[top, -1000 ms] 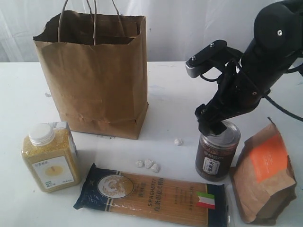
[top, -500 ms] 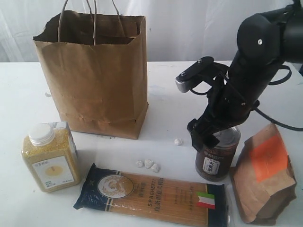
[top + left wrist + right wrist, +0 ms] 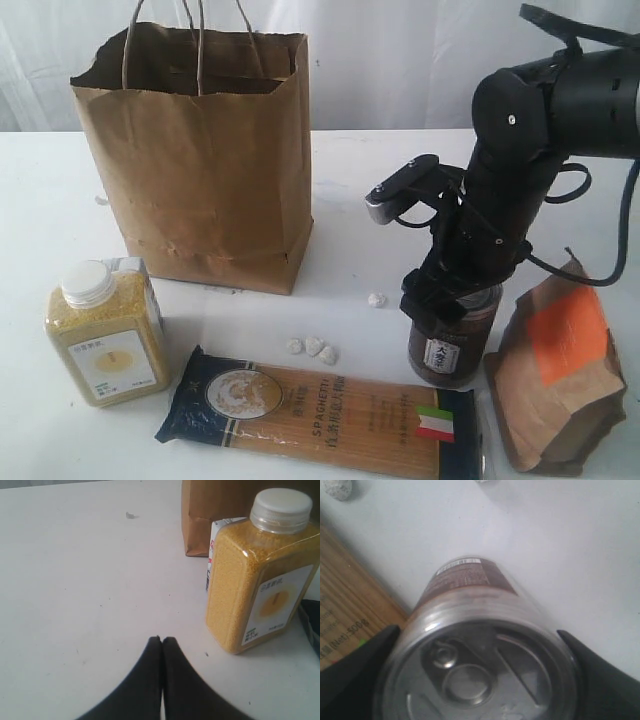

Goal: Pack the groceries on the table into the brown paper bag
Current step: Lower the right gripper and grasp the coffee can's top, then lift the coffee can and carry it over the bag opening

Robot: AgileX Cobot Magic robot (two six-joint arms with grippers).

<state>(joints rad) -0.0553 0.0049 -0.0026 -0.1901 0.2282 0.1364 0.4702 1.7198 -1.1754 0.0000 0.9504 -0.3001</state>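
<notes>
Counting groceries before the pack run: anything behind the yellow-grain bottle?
A small carton stands right behind the yellow-grain bottle; only its white printed edge shows, the rest is covered by the bottle. Farther back stands the brown paper bag.

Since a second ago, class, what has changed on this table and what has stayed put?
The right gripper sank lower around the dark can; its jaws now flank the can's top, grip uncertain. The paper bag, grain bottle, spaghetti packet and pouch stayed put.
</notes>
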